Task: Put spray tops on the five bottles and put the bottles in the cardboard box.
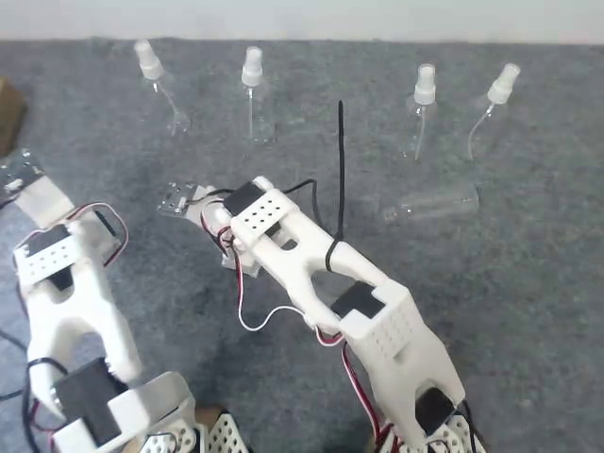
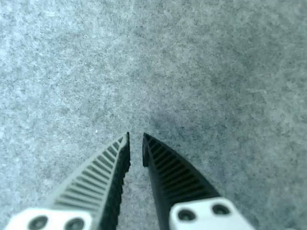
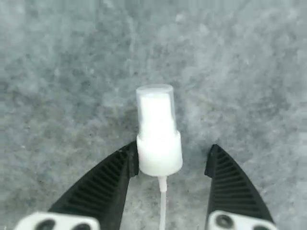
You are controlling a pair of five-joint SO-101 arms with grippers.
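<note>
A white spray top [image 3: 157, 139] with a thin dip tube lies on the grey carpet between the fingers of my right gripper [image 3: 172, 155], which is open; one finger [image 3: 122, 167] touches its collar, the other stands apart. In the high view this gripper [image 1: 181, 201] is left of centre. A clear bottle without a top [image 1: 432, 203] lies on its side at the right. Along the back stand several clear bottles with spray tops, such as these [image 1: 253, 90] [image 1: 422, 104]. My left gripper [image 2: 136, 140] hangs shut over bare carpet, at the far left [image 1: 19, 175].
A brown cardboard corner [image 1: 8, 113] shows at the left edge. A black cable [image 1: 341, 170] rises from the right arm. A pale wall runs along the carpet's far edge.
</note>
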